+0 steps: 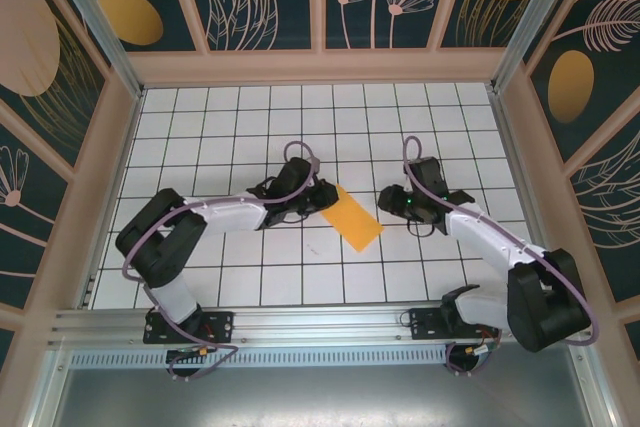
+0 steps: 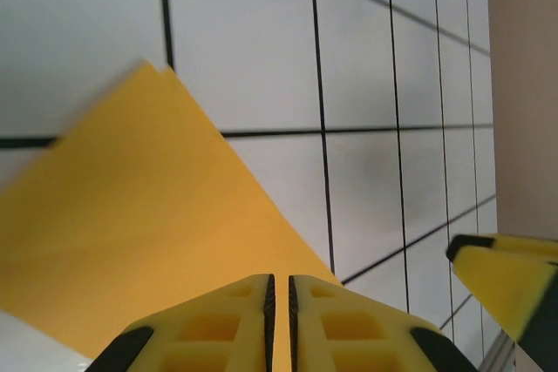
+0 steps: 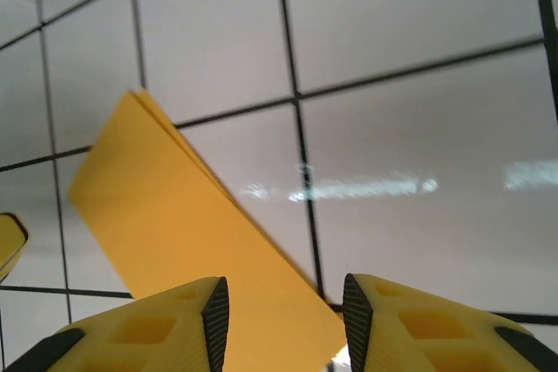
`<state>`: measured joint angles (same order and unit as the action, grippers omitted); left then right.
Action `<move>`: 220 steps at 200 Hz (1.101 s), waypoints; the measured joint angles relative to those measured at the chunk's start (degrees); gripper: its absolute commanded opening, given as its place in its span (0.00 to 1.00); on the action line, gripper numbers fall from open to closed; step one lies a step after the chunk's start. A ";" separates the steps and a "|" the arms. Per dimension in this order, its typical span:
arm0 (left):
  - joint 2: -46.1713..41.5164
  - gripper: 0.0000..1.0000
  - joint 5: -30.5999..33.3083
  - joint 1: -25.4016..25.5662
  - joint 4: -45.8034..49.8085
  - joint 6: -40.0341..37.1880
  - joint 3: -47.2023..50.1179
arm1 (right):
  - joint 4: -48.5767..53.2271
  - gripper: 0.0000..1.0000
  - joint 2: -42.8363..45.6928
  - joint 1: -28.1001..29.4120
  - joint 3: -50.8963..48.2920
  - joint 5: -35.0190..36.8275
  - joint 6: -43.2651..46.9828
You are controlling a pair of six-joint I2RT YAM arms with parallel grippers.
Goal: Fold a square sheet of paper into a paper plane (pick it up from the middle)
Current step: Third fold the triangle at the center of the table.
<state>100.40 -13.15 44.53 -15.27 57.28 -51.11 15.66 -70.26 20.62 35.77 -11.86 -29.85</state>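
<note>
The square sheet of paper (image 1: 352,217) is orange-yellow and lies folded double into a slanted rectangle on the white grid table; it does not have the shape of a paper plane. My left gripper (image 1: 325,197) sits at its upper left edge. In the left wrist view the paper (image 2: 131,215) runs under my left gripper (image 2: 279,289), whose jaws are closed to a thin slit with orange showing in it. My right gripper (image 1: 385,199) hovers just right of the sheet. In the right wrist view my right gripper (image 3: 283,294) is open above the paper's (image 3: 174,224) near corner, not touching it.
The white tiled table (image 1: 250,117) is fenced by tall, dark flower-printed walls in wooden frames (image 1: 320,67) on three sides. A metal rail (image 1: 320,322) with both arm bases runs along the near edge. A yellow finger of the right gripper (image 2: 510,276) shows at the right in the left wrist view.
</note>
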 measured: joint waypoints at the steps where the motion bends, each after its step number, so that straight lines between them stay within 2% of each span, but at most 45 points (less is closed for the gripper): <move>1: 0.13 0.15 -0.09 0.07 0.00 -0.02 -0.04 | -0.04 0.44 0.00 -0.37 -0.35 -0.52 -0.02; 18: 2.78 0.15 -2.19 0.81 0.02 0.00 -0.28 | -0.26 0.44 -0.13 -3.13 -3.26 -4.81 -0.04; 43: 5.77 0.15 -4.44 0.81 0.04 0.00 -0.63 | -1.79 0.43 -1.55 -3.82 -3.80 -9.07 0.90; 116: 8.92 0.15 -4.90 0.92 0.37 -0.04 -1.40 | -6.34 0.44 -9.09 -3.82 -3.34 -13.25 2.56; 220: 9.16 0.16 -4.90 0.92 0.57 -0.26 -1.84 | -6.47 0.43 -10.69 -3.82 -4.15 -19.69 4.68</move>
<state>109.56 -18.04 45.45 -14.70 57.01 -52.95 9.19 -80.95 16.80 31.62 -31.55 -25.17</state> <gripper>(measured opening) 0.155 0.435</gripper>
